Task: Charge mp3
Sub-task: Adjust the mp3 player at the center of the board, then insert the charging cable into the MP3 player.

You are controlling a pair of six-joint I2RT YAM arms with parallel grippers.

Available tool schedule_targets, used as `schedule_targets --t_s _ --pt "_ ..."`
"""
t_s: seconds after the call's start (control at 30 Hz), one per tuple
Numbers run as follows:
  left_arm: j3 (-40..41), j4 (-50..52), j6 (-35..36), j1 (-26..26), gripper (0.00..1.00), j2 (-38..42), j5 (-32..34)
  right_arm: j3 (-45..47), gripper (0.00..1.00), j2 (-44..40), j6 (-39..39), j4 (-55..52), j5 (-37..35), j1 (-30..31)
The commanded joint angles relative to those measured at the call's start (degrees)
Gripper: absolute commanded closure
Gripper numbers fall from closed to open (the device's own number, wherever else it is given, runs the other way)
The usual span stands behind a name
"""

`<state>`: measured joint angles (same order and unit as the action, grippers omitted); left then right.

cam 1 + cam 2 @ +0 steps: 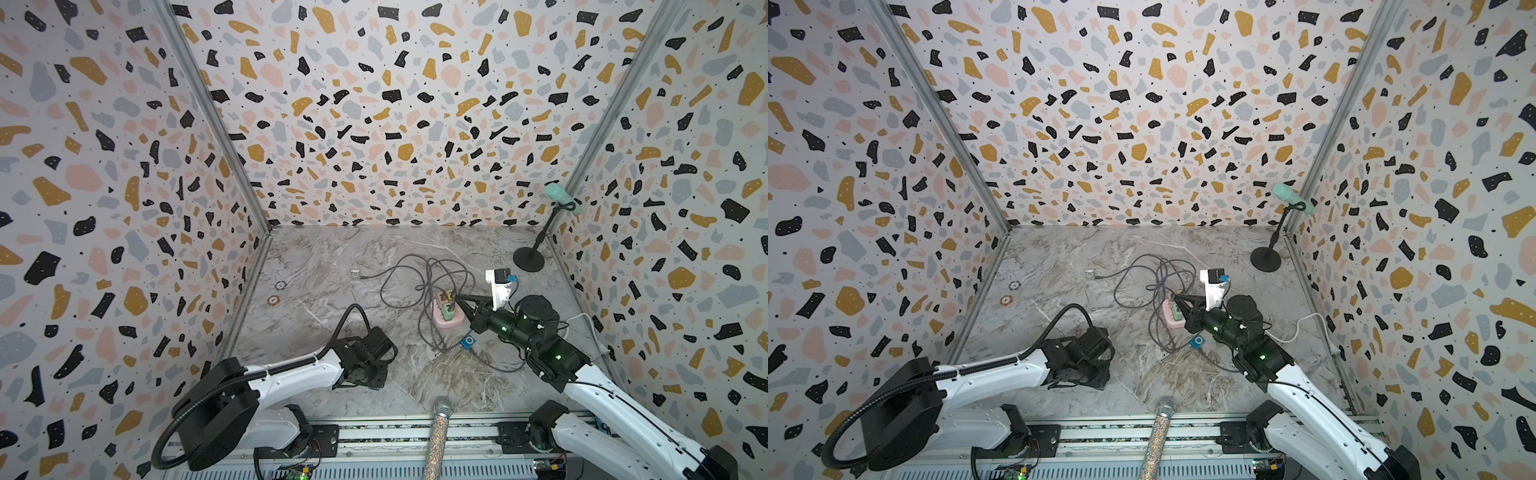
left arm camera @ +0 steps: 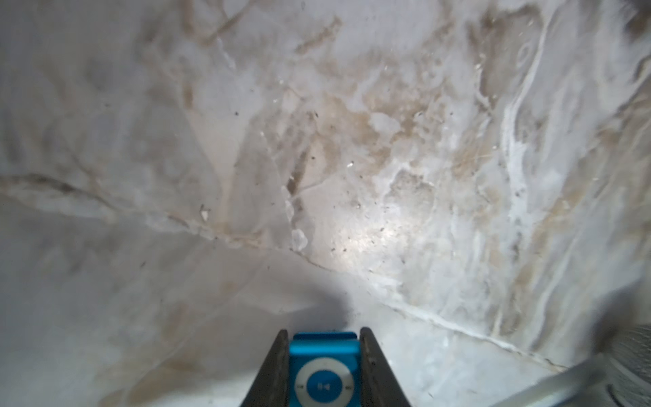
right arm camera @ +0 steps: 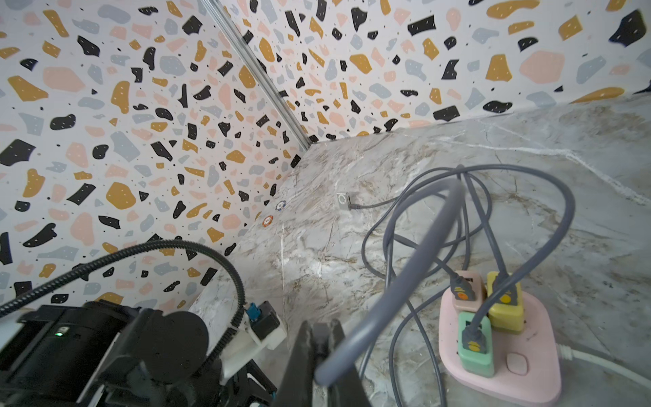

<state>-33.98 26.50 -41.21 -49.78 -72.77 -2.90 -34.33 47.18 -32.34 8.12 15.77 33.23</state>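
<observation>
My marbled worktop [image 1: 332, 249]: pink power strip [image 3: 510, 373], grey cables [image 1: 388, 291], blue mp3 player [image 1: 468, 342], silver mp3 player [image 1: 354, 273], orange chip [image 1: 273, 300], microphone stand [image 1: 528, 259].

Both top views overhead, sharing whole table [image 1: 324, 257]; wrist views low, close.

The marble-look tabletop [image 2: 387, 229] is smooth with a soft sheen. The blue square mp3 player [image 2: 324, 370] has a satin, metallic-looking shell and a glossy white ring; the grey round cable [image 3: 435, 223] looks matt and rubbery. The pink rounded power strip [image 3: 539, 338] is smooth plastic, the glitter-covered microphone [image 1: 438, 436] rough and sparkling.
</observation>
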Motion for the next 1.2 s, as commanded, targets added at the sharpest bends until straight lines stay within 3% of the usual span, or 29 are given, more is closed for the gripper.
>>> schedule_targets --t_s 0.0,0.17,0.33,0.6,0.8,1.17 --pt "-0.9 -3.3 -6.1 2.5 0.75 6.7 -3.1 0.0 1.00 1.7 1.2 2.2 3.2 0.7" --pt "-1.6 -15.9 -14.7 5.2 0.77 16.3 -0.3 2.0 1.00 2.3 1.8 6.0 -2.1 6.5" --pt "-4.3 -22.4 -17.3 5.3 0.78 20.8 4.4 0.2 1.00 3.8 4.5 7.4 -11.8 15.9" --pt "-3.6 -32.1 -20.0 5.2 0.79 24.7 9.6 4.2 1.00 7.4 9.4 26.7 -20.2 26.3" --pt "-2.0 -34.6 -20.0 4.3 0.80 24.5 10.3 6.1 1.00 10.8 11.4 38.4 -23.5 29.3" --pt "-2.1 -32.7 -18.0 4.2 0.80 23.7 10.2 2.9 1.00 17.0 12.1 43.1 -23.9 29.4"
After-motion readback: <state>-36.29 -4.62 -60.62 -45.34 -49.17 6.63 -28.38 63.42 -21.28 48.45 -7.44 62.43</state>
